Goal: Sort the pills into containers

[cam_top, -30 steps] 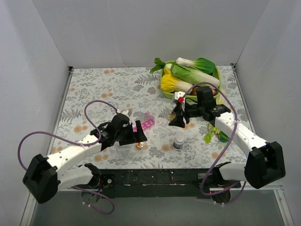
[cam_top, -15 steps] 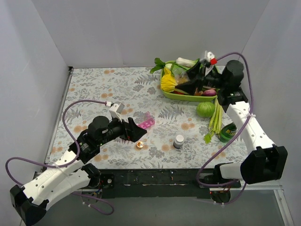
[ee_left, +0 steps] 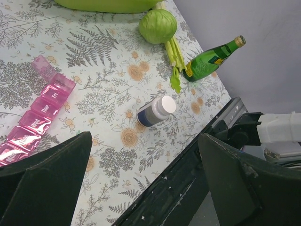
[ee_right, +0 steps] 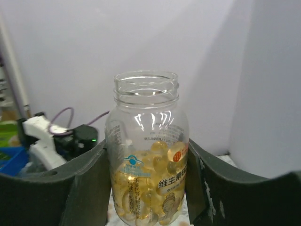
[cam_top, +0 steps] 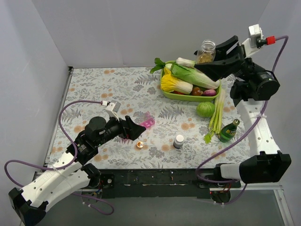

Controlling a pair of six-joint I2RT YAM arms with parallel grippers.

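The right gripper [cam_top: 209, 56] is up high above the green vegetable tray [cam_top: 184, 97], its fingers clamped on the sides of an uncapped clear jar [ee_right: 146, 155] partly filled with yellow capsules [ee_right: 162, 153]. The left gripper [cam_top: 135, 132] hangs low over the floral tablecloth [cam_top: 103, 84], fingers spread wide with nothing between them. The pink pill organiser [ee_left: 40, 112] lies flat on the cloth just beside that gripper, day labels showing on its lids, with a small white-capped bottle [ee_left: 156, 111] nearby.
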